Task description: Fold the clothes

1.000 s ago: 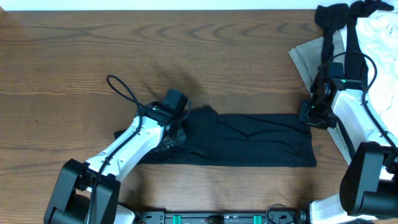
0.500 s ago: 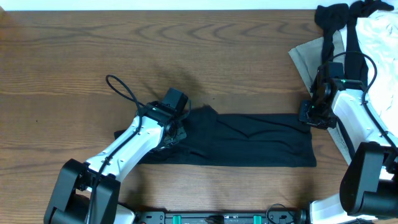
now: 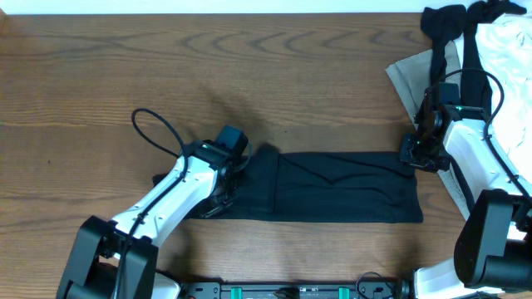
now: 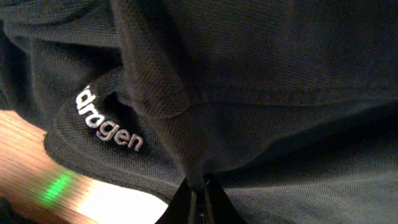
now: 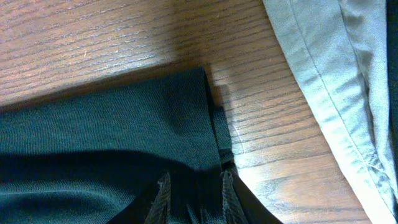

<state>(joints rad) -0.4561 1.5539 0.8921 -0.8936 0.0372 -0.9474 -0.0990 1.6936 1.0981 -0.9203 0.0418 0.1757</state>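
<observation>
A black polo shirt [image 3: 349, 187] lies folded into a long strip across the front middle of the wooden table [image 3: 125, 66]. My left gripper [image 3: 231, 176] is at its left end, shut on a raised fold of the cloth. In the left wrist view the gripper [image 4: 199, 202] pinches that fold, and the shirt [image 4: 280, 74] fills the frame, with white lettering [image 4: 109, 124] on it. My right gripper [image 3: 413, 155] sits on the strip's far right corner. In the right wrist view its fingers [image 5: 194, 190] stand a little apart with the shirt's [image 5: 112, 124] edge between them.
A pale grey garment [image 3: 411, 79] lies just right of the black shirt, close to the right gripper, and also shows in the right wrist view [image 5: 329, 74]. Black clothes [image 3: 449, 29] and a white cloth [image 3: 507, 50] are piled at the far right corner.
My left gripper has shifted slightly left and toward the front, drawing the bunched left end of the shirt with it. The right arm has not moved.
</observation>
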